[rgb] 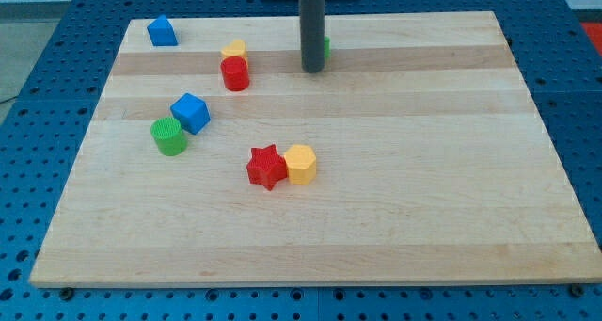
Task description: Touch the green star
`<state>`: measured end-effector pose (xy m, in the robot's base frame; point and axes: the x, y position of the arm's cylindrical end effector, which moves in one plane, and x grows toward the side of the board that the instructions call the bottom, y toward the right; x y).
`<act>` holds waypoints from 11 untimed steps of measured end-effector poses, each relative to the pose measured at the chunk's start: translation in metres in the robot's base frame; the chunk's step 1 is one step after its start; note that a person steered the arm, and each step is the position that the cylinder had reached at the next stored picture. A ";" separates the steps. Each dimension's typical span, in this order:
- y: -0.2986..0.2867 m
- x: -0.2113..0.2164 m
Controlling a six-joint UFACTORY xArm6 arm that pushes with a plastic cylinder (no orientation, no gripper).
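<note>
The green star (325,47) is almost wholly hidden behind my rod near the view's top centre; only a green sliver shows at the rod's right edge. My tip (312,70) rests on the board right against it, just in front and slightly left of the sliver.
The wooden board (423,170) carries a blue block (162,31) at top left, a yellow block (234,50) touching a red cylinder (235,74), a blue cube (191,112) beside a green cylinder (169,136), and a red star (267,167) touching a yellow hexagon (301,164).
</note>
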<state>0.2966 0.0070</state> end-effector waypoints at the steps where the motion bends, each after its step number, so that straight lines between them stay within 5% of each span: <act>1: 0.006 -0.044; 4: 0.077 -0.088; 6: -0.009 -0.101; 9: -0.011 -0.101; 11: 0.131 -0.103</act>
